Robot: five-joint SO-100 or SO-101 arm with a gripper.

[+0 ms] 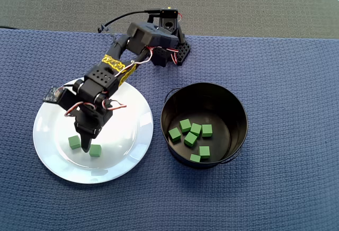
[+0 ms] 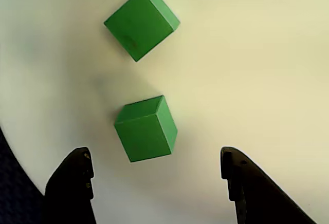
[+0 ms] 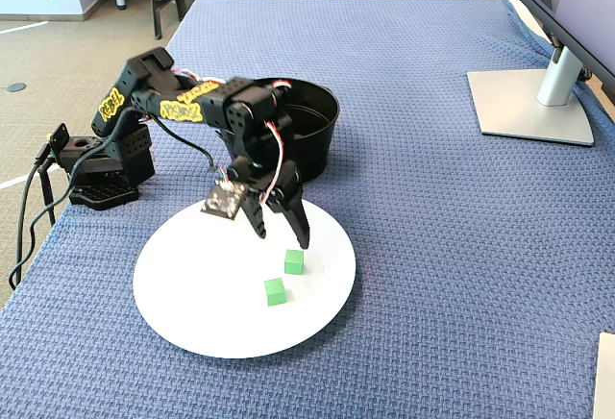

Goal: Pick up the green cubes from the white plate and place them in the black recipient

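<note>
Two green cubes lie on the white plate (image 1: 122, 135): one (image 1: 74, 142) on the left and one (image 1: 95, 150) beside it. In the wrist view the nearer cube (image 2: 146, 128) sits just ahead of my open gripper (image 2: 155, 158), about centred between the fingers, and the other cube (image 2: 142, 22) lies farther on. My gripper (image 1: 86, 141) hangs over the plate (image 3: 192, 284) with its tips pointing down, just above the cubes (image 3: 294, 261) (image 3: 276, 291), holding nothing. The black recipient (image 1: 204, 90) stands right of the plate with several green cubes (image 1: 190, 139) on its floor.
The arm's base (image 1: 169, 45) is fixed at the far edge of the blue woven cloth (image 1: 286, 178). A monitor stand (image 3: 533, 102) rests at the far right in the fixed view. The pot's wire handle (image 1: 168, 94) faces the plate.
</note>
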